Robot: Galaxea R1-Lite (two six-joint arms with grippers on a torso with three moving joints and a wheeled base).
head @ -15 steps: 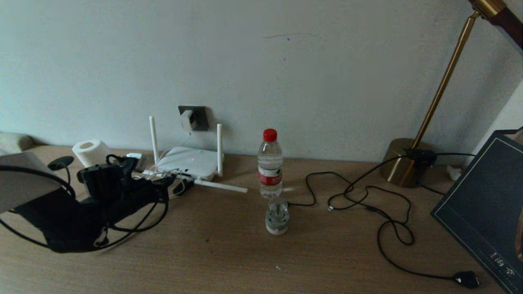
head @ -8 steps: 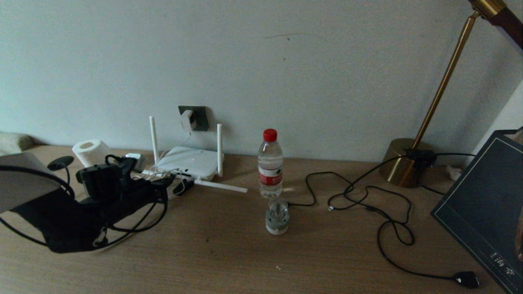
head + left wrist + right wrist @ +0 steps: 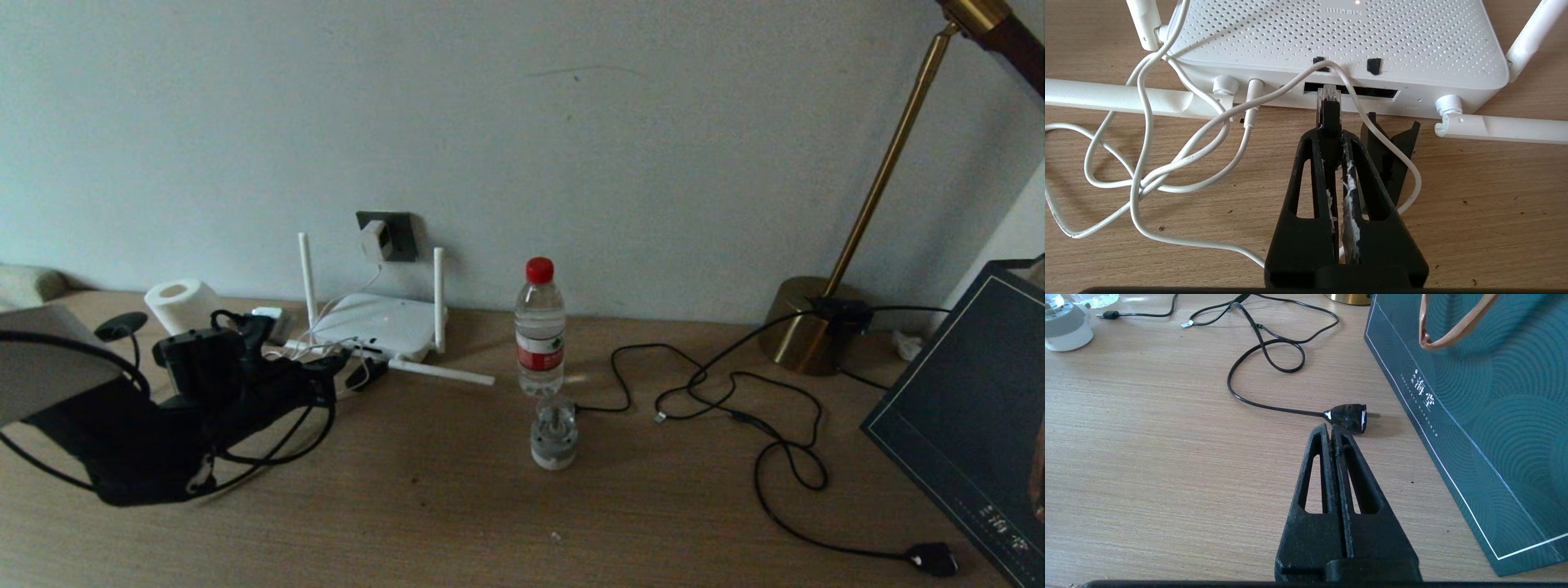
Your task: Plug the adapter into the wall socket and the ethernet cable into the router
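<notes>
White adapter sits in wall socket. Our left gripper, jaws pinching ethernet cable, holds its plug at router ports; next, push straight. Right gripper pressed together, idle.

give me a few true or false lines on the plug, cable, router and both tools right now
1. The adapter sits in the wall socket. True.
2. The left tool is open and holds nothing. False: it is shut on the ethernet cable, just behind the clear plug.
3. The clear plug tip is at the dark port slot of the router. True; whether it is fully seated cannot be told.
4. The right tool grips the black lamp plug. False: it is shut on nothing, hanging just short of the plug, which lies on the table.
5. The water bottle lies on its side. False: it stands upright.
</notes>
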